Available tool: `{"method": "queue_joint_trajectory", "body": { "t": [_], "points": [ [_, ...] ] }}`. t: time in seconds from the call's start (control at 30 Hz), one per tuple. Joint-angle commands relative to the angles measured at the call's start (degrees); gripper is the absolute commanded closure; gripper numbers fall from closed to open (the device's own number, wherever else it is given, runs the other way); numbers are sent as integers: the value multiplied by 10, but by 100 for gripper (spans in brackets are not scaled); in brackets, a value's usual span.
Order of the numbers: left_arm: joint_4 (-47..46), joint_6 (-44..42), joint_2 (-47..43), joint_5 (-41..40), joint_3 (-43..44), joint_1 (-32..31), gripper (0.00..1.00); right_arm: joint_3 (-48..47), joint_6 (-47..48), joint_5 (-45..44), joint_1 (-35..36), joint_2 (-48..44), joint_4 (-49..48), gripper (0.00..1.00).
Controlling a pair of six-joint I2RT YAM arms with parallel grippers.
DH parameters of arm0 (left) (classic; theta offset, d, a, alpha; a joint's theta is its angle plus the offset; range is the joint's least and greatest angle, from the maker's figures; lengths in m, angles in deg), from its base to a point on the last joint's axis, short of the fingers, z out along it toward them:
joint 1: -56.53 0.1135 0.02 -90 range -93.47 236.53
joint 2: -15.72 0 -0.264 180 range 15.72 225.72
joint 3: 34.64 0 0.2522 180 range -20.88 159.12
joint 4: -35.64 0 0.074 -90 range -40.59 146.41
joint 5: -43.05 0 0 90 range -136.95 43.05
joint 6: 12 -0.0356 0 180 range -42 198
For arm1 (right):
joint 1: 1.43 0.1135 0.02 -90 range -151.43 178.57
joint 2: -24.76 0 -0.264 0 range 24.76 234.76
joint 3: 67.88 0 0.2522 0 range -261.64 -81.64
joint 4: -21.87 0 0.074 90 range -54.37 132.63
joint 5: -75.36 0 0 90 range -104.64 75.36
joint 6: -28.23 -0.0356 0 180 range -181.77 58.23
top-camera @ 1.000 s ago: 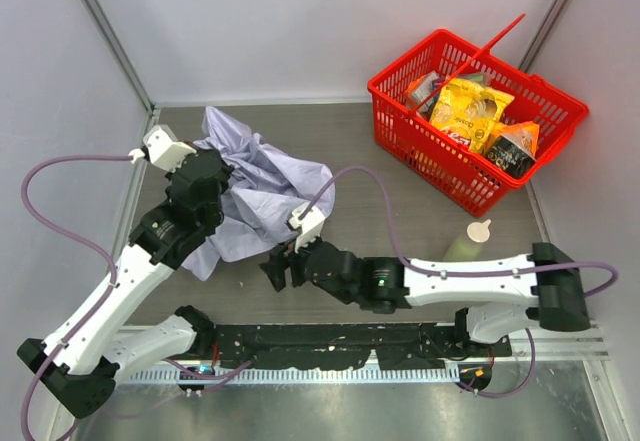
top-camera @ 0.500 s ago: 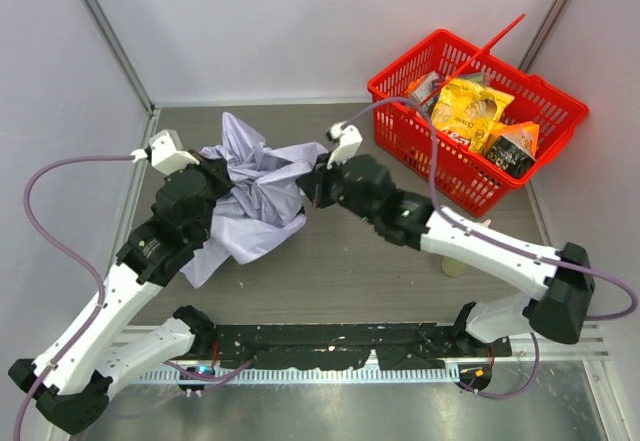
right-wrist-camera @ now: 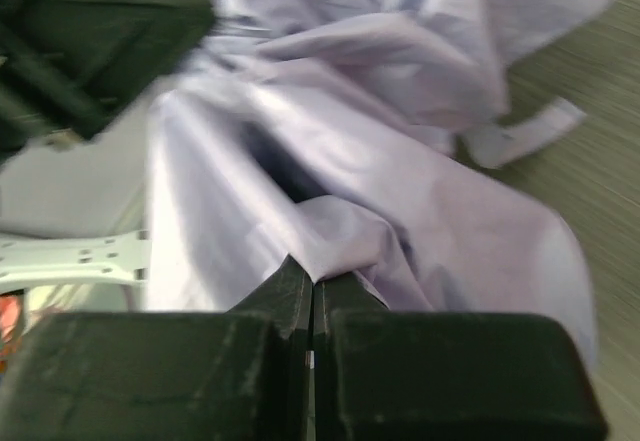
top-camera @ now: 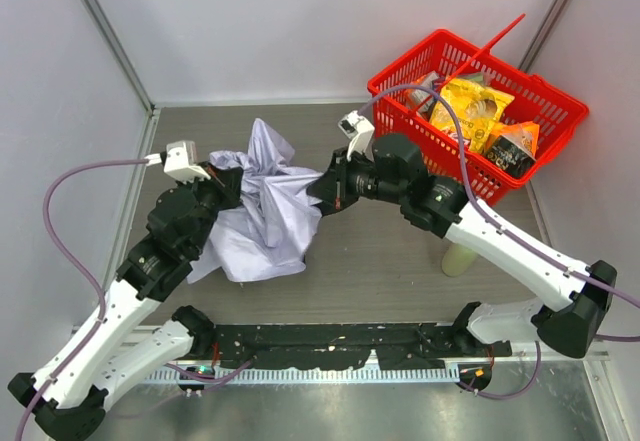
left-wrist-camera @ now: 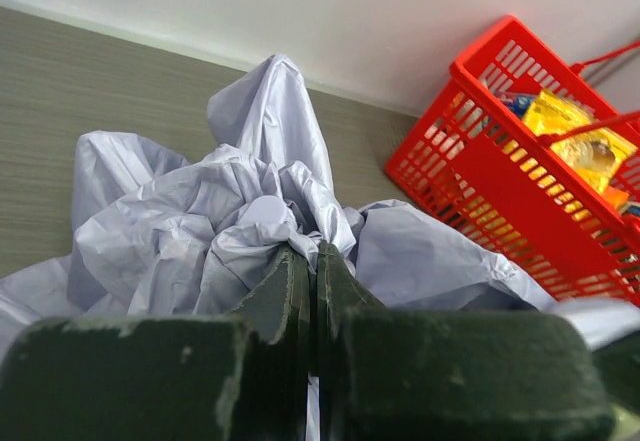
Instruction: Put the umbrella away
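A grey wood-grain table (top-camera: 390,251) sits inside pale walls, with a red basket (top-camera: 430,161) of snack bags (top-camera: 470,111) at its far right. The umbrella (top-camera: 265,211) is held crumpled above the table left of the basket, close to it but not touching. Its shaft and handle are hidden under the fabric. The left gripper (left-wrist-camera: 308,253) is clenched on a ridge of fabric on the side far from the basket. The right gripper (right-wrist-camera: 306,273) pinches a fold on the side nearest it. To bundle the umbrella well, both pinches should stay firm and draw the cloth evenly inward, without yanking. A pale fabric tab (right-wrist-camera: 525,131) bears no writing, and the print on the bags is too small to read
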Motion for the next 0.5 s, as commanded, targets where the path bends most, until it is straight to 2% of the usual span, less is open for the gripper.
{"method": "queue_joint_trajectory", "body": {
  "t": [0.0, 0.13, 0.17, 0.2, 0.27, 0.3, 0.33, 0.43, 0.47],
  "points": [
    [-61, -41, -39, 37, 1, 3, 100, 5, 78, -46, -62, -5, 63, 99],
    [-51, -26, -60, 24, -1, 3, 100, 59, 91, -108, -75, -21, 38, 98],
    [-51, -15, -61, 17, -2, 3, 100, 52, 81, -109, -76, -13, 54, 92],
    [-48, 2, -60, 4, -2, 2, 100, 49, 71, -95, -76, -9, 57, 78],
    [-44, 38, -54, -46, -6, 2, 100, 63, 23, -14, -69, -10, 11, 61],
    [-57, 42, -49, -66, -13, 2, 100, 98, -25, 19, -58, -28, -11, 56],
    [-76, 40, -47, -80, -19, 3, 100, 124, -51, 35, -50, -45, -68, 45],
    [-106, 48, -25, -132, -20, 3, 100, 255, -143, 8, 16, -140, -198, 28],
    [-102, 53, -13, -144, -11, 2, 100, 302, -166, -9, 33, -162, -277, 22]
  ]
}}
